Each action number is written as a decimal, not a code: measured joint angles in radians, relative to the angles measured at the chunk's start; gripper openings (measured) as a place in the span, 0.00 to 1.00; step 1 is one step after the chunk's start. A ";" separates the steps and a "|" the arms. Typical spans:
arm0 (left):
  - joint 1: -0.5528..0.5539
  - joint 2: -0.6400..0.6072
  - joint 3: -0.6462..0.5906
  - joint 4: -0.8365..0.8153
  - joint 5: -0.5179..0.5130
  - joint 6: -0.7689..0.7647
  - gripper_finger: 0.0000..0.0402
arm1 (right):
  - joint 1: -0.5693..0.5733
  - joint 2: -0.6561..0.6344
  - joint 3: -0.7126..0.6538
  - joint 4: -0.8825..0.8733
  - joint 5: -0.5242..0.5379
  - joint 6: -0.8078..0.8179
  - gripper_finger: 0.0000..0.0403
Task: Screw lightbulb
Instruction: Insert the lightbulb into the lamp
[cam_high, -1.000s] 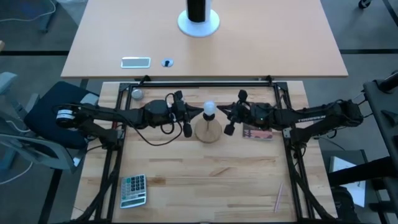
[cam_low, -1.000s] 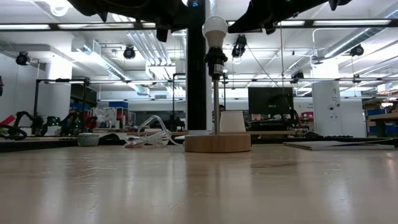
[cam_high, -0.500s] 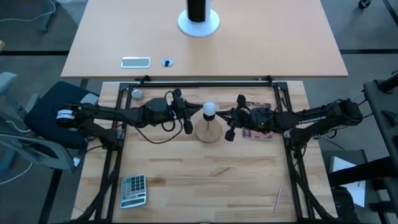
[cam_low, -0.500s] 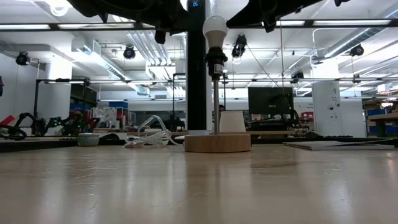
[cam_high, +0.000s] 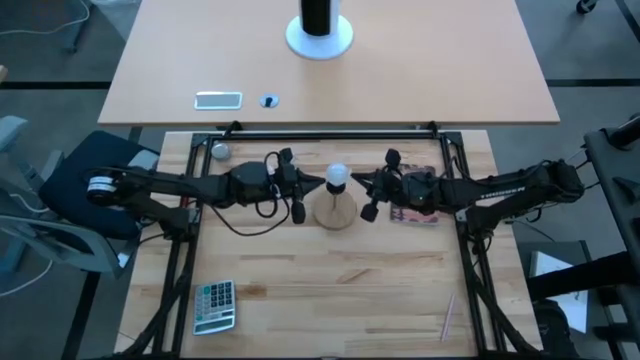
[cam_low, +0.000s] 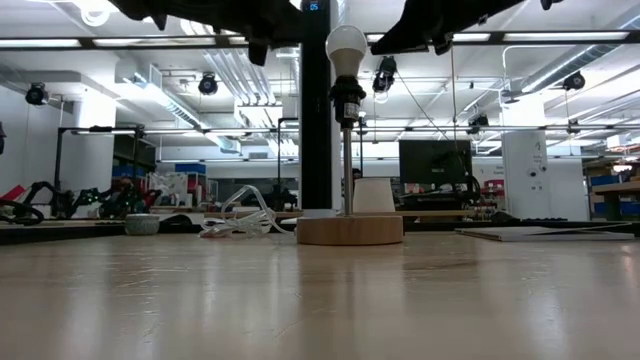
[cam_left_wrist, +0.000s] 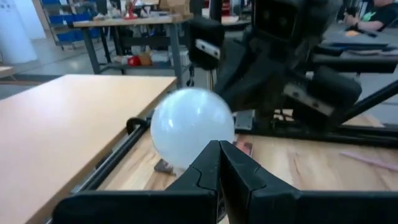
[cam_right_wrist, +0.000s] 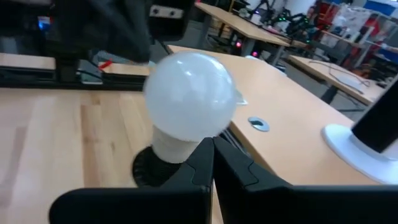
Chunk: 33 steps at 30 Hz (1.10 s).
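Observation:
The white frosted lightbulb sits upright in the black socket on a thin post above the round wooden disc stand. My left gripper is on the table's left side of the bulb and points at it level, at bulb height. Its fingers are shut, with their tips just before the globe. My right gripper mirrors it from the table's right side, also shut, with its tips before the globe. Neither gripper shows contact with the bulb.
A calculator lies at the near left. A small grey pot lies at the far left, a dark reddish packet lies under my right arm, and a thin stick lies at the near right. Black frame rails run along both sides.
My left gripper has kept almost still, just before the lightbulb. The bulb and the stand have kept still.

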 joint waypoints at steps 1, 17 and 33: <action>0.000 0.012 0.000 0.017 -0.003 -0.002 0.00 | -0.007 0.000 0.000 0.001 0.000 -0.004 0.01; 0.002 0.047 0.023 0.027 -0.111 0.002 0.00 | 0.000 0.002 -0.001 0.035 -0.099 0.009 0.01; -0.005 -0.010 0.024 -0.103 -0.137 -0.005 0.00 | 0.029 -0.016 0.000 -0.023 -0.077 0.050 0.01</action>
